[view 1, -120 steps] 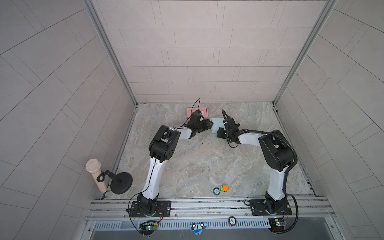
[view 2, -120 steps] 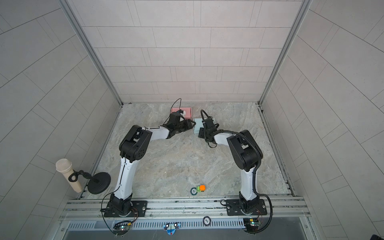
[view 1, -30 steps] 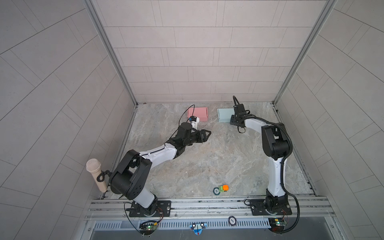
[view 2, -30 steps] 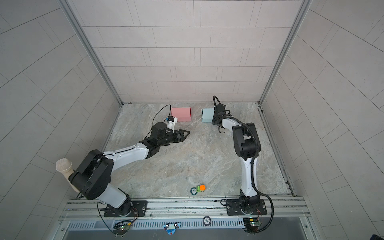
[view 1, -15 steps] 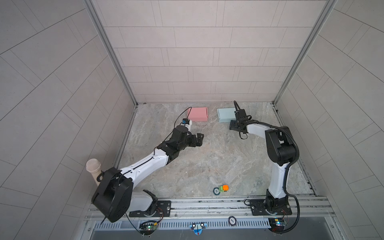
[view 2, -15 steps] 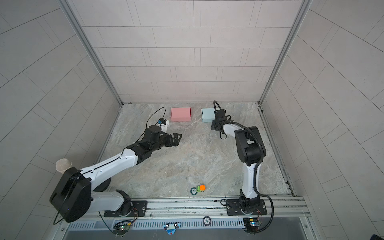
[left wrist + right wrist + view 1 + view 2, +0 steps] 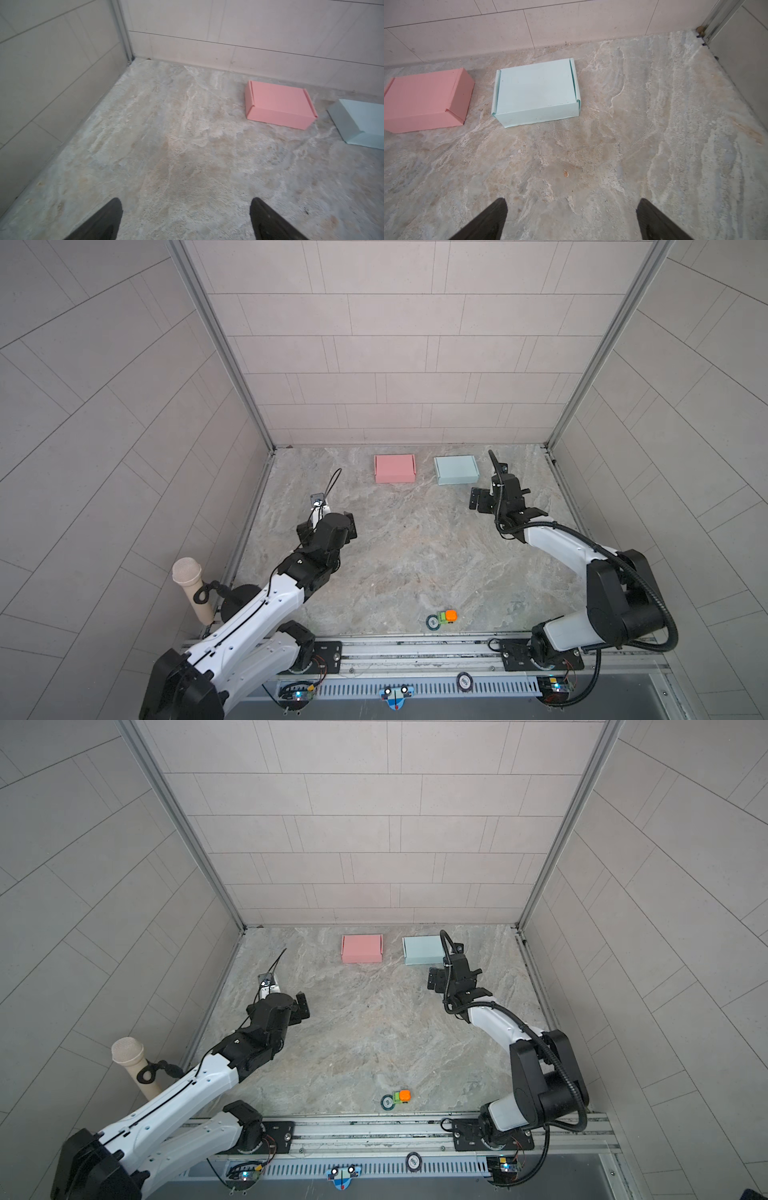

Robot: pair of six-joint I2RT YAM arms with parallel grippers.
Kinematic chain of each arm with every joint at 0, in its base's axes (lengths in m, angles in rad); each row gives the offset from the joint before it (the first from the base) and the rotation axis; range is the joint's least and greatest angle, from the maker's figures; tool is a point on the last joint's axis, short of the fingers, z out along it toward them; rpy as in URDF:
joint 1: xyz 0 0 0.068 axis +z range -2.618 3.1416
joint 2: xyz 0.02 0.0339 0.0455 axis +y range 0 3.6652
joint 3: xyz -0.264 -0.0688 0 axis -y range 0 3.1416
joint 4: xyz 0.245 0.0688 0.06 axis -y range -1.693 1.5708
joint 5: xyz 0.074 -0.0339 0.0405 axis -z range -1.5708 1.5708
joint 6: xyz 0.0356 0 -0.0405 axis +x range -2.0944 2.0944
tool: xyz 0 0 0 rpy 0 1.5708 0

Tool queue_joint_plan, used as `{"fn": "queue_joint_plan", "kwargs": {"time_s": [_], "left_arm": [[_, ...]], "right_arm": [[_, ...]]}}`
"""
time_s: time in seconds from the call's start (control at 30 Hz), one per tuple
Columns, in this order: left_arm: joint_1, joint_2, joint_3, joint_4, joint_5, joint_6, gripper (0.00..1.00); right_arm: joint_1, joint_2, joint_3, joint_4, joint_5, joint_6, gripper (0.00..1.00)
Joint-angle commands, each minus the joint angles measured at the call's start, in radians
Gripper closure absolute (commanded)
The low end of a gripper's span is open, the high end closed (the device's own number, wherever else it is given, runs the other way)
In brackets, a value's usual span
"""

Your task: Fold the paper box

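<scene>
Two closed paper boxes lie side by side near the back wall: a pink box (image 7: 395, 468) (image 7: 362, 948) (image 7: 278, 105) (image 7: 425, 101) and a light blue box (image 7: 456, 470) (image 7: 423, 950) (image 7: 536, 91), both with their lids down. My left gripper (image 7: 328, 526) (image 7: 186, 204) hovers over bare floor, well in front and to the left of the pink box. It is open and holds nothing. My right gripper (image 7: 496, 493) (image 7: 572, 204) is just in front and to the right of the blue box, also open and holding nothing.
A small orange and green object with a dark ring (image 7: 442, 618) lies near the front rail (image 7: 415, 649). A beige microphone on a black stand (image 7: 191, 589) stands at the front left. Tiled walls close in the marble floor (image 7: 407, 556) on three sides.
Both arms have drawn back from the boxes toward the front, the left one much farther. Both grippers have opened wide. The blue box has moved back and to the right; the pink box has stayed where it was.
</scene>
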Motion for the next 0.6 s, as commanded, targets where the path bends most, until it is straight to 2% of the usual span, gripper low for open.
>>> {"fn": "queue_joint_plan", "kwargs": {"time_s": [0.0, 0.23, 0.57], "left_arm": [[0.007, -0.042, -0.038, -0.029, -0.099, -0.015, 0.00], [0.007, -0.156, -0.112, -0.035, -0.090, 0.050, 0.00], [0.007, -0.370, -0.258, 0.074, -0.040, 0.170, 0.00]], "right_arm": [[-0.005, -0.076, -0.034, -0.012, 0.035, -0.064, 0.00], [-0.007, -0.236, -0.142, -0.055, 0.073, -0.074, 0.00], [-0.023, -0.426, -0.263, -0.127, 0.270, -0.030, 0.00]]}}
